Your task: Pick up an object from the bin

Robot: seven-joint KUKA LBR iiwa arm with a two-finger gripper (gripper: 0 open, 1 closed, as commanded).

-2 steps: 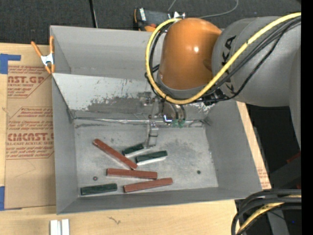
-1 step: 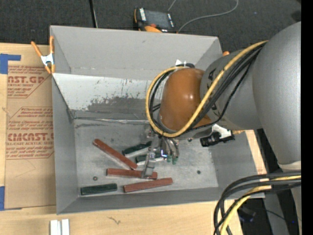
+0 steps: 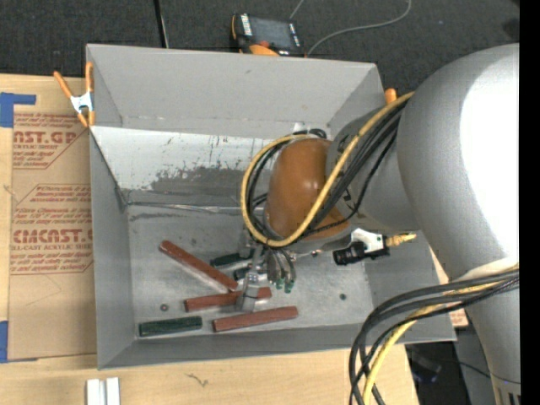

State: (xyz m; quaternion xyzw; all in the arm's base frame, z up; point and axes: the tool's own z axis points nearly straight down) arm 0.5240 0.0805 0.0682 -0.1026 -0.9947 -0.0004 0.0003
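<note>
One gripper (image 3: 255, 287) sits low near the front wall of the bin (image 3: 211, 142); open or clenched, I cannot tell. Its tip is over a brown stick (image 3: 211, 301) lying roughly left-right. Open floor lies to its right.

Dark carpet floor (image 3: 51, 15) behind, light wooden tabletop (image 3: 253, 386) in front.

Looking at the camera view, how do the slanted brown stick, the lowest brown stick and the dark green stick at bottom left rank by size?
1. Slanted brown stick and lowest brown stick: they look about alike, so I won't rank one over the other.
2. Dark green stick: clearly the shortest.
</note>
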